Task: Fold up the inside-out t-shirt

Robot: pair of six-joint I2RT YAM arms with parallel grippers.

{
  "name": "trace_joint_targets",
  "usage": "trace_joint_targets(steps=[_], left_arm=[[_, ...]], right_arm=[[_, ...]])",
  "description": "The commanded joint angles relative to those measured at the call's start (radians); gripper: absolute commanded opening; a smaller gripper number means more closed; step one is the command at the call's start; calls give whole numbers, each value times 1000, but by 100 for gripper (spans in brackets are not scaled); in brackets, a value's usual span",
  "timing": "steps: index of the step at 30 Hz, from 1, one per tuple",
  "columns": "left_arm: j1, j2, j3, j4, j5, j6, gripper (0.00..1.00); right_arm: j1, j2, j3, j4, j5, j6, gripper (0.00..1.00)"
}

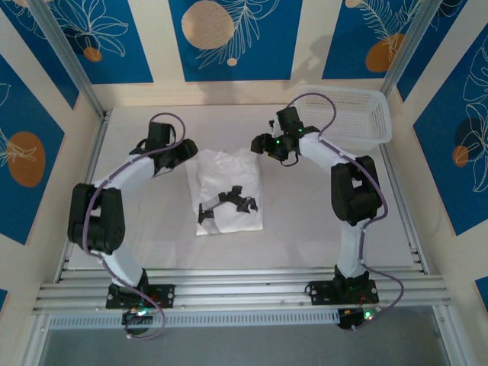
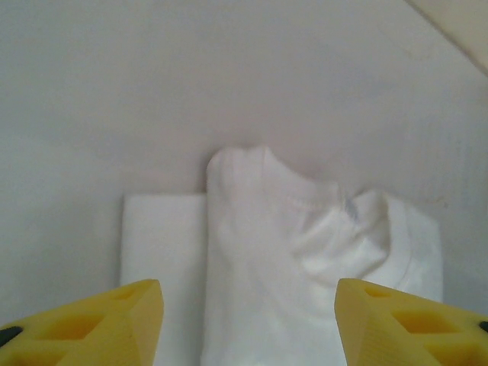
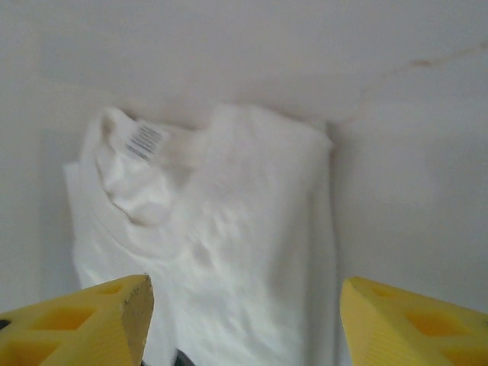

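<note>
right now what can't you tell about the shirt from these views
- Label text: right wrist view, blurred and too small to read.
- T-shirt lower part: both wrist views, cut off by the bottom edge and the yellow fingers.
- Dark shapes on the cloth: top view, too small to identify.
- Layers underneath: hidden by the top layer of cloth.
</note>
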Motion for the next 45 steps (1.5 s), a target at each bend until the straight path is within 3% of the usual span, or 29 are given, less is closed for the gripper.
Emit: trace_joint_targets(steps=[1, 5, 13, 19, 25, 28, 33, 36, 45], left_arm=[[0, 46, -29, -62, 20, 71, 65], [-7, 154, 53, -72, 73, 76, 75], [-33, 272, 138, -36, 100, 52, 81], [-42, 368, 213, -58, 168, 21, 70], [-63, 403, 214, -30, 186, 1, 54], [-68, 415, 220, -28, 194, 2, 38], [-70, 419, 229, -50, 181, 14, 14], [-70, 417, 238, -63, 185, 24, 0], [-70, 385, 228, -60, 192, 21, 0]], right_arm=[[5, 43, 10, 9, 18, -101, 65], [12, 135, 86, -10, 19, -100, 64], [65, 271, 206, -65, -15, -101, 55], [66, 284, 204, -63, -49, -75, 31], [68, 280, 202, -72, -67, -64, 28], [68, 280, 208, -80, -60, -61, 29], [61, 220, 172, -84, 0, -47, 51], [45, 189, 141, -76, 6, -46, 55], [33, 165, 89, -59, 90, -24, 60]])
